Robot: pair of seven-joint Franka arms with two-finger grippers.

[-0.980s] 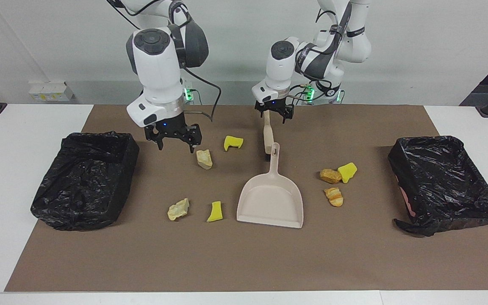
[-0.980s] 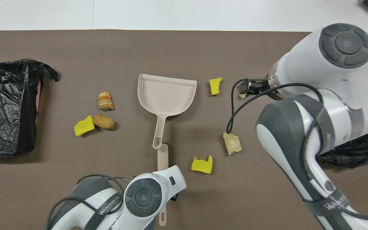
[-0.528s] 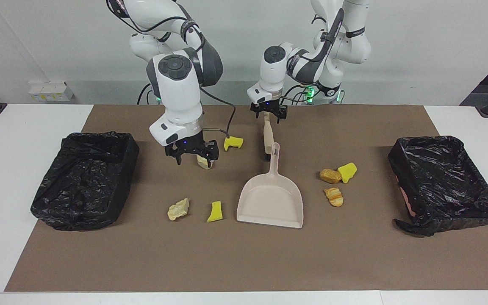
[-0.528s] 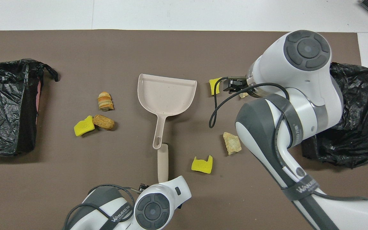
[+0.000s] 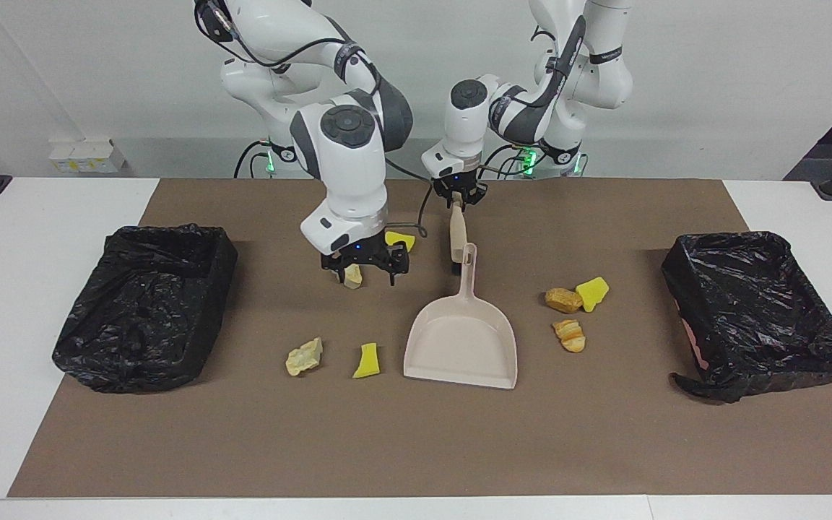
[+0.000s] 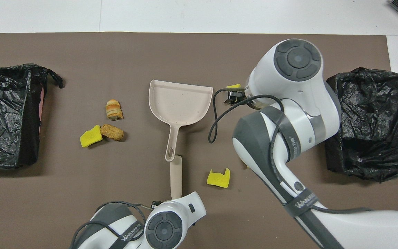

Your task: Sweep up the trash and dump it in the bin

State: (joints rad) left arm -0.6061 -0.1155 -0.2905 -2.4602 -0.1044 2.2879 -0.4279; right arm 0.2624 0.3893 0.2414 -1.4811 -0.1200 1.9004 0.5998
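In the facing view, the left pincer (image 5: 458, 199) is down at the robots' end of the beige brush (image 5: 456, 232), its fingertips closed on the brush handle, while the brush lies on the brown mat (image 5: 416, 433) with its other end touching the handle of the dustpan (image 5: 461, 345). The right pincer (image 5: 365, 266) hangs spread wide, high above the mat, with a pale beige chunk (image 5: 350, 277) showing between its fingers; a yellow sponge piece (image 5: 399, 239) lies just beside it, toward the brush. Farther from the robots, lie another beige chunk (image 5: 304, 357) and a second yellow sponge piece (image 5: 367, 361), beside the dustpan's open mouth. Toward the left arm's end of the surface sit two orange-brown bread lumps (image 5: 564, 300) (image 5: 570, 336) and a third yellow sponge piece (image 5: 593, 292), touching the nearer lump. A black-bagged bin (image 5: 143, 307) stands at the right arm's end and another (image 5: 759, 314) at the left arm's end. In the overhead view, the right arm (image 6: 288, 103) covers both beige chunks and most of one sponge piece; the left pincer is hidden under its own wrist (image 6: 166, 224) at the brush's near end, and the dustpan lies between the two groups of scraps.
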